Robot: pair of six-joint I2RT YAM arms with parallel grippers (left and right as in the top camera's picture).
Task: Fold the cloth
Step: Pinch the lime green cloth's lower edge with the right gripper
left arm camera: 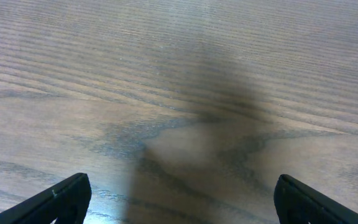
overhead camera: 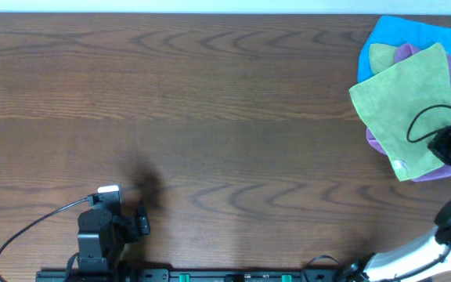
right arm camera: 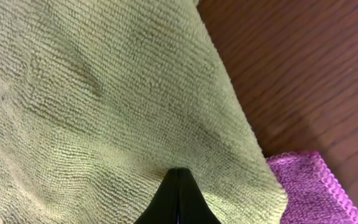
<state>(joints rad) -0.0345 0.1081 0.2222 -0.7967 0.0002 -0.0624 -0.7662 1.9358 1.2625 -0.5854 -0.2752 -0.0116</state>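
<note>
1. The bright lime-green square terry cloth (overhead camera: 405,106) lies spread flat on top of a pile of other cloths, directly under and ahead of the right gripper (right arm camera: 178,190). Its hem runs just to the right of those fingers, and beyond the hem a corner of a purple stitched-edge cloth (right arm camera: 316,186) shows.
2. The right fingers are pressed together into one dark wedge, with the tip down on the green terry. I cannot tell whether a nip of fabric is caught between them (the tip itself hides the contact).
3. The left gripper (left arm camera: 182,202) has its fingers (left arm camera: 61,199) spread wide over the bare dark wood-grain table (left arm camera: 166,74). Nothing lies between them, and they are well apart from the pile.
4. A small white tag (overhead camera: 400,165) sits at the cloth's corner near the right fingers. A sky-blue cloth (overhead camera: 409,35) and a duller yellow-green cloth (overhead camera: 380,56) lie underneath, on the far side of the pile from them.
5. The cloth will likely handle as light, soft and limp. It should drape and keep no shape, and its looped surface should grip well rather than slip. It is not fragile, but the purple layer below may cling and lift with it.
6. The best hold is probably at a corner or along the hem, pinching the top layer only.
</note>
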